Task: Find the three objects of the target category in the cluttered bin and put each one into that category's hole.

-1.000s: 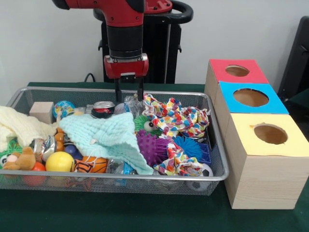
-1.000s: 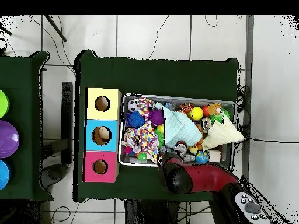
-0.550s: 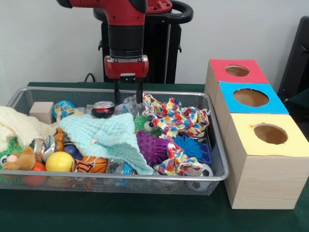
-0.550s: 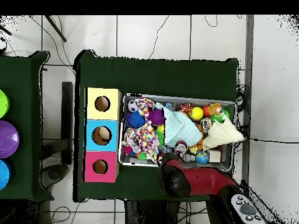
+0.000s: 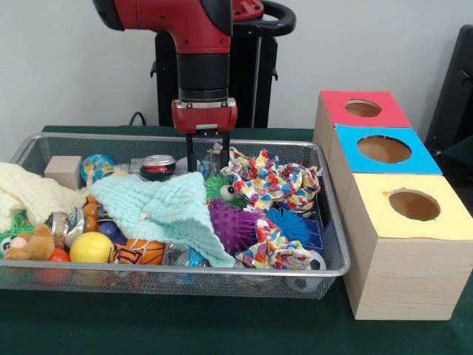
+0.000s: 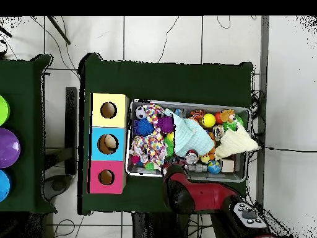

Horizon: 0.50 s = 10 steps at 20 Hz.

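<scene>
In the front view, nearest us, we see the wire bin (image 5: 334, 271) heaped with clutter: a mint cloth (image 5: 166, 211) at centre, a purple spiky ball (image 5: 233, 225) at its 3 o'clock. At 12 o'clock our gripper (image 5: 208, 164) hangs spread above a crumpled clear bottle (image 5: 211, 159). Three holed boxes (image 5: 403, 244) stand at 3 o'clock.

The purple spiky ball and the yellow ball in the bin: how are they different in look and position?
The purple spiky ball is covered with soft spikes; the yellow ball is smooth. The purple spiky ball is partly hidden under the light green cloth; the yellow ball shows almost whole. The purple spiky ball lies nearer the boxes; the yellow ball lies toward the bin's opposite end. Both are round toys.
</scene>
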Motion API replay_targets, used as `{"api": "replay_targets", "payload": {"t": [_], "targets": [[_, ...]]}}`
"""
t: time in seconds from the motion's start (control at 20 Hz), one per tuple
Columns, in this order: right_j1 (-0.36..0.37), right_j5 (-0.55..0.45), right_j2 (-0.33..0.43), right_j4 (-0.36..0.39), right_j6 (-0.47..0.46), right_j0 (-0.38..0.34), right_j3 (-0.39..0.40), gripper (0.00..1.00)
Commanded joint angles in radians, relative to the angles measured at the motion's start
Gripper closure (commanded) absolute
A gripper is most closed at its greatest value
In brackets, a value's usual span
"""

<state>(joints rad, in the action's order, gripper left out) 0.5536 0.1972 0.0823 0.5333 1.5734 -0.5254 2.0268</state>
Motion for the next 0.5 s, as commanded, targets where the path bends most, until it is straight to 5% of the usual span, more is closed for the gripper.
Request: {"api": "replay_targets", "payload": {"t": [0.05,0.5], "targets": [[-0.117,0.016,-0.022,0.036,0.128,0.002,-0.033,0.0],[-0.11,0.025,-0.025,0.03,0.129,0.004,-0.017,0.0]]}}
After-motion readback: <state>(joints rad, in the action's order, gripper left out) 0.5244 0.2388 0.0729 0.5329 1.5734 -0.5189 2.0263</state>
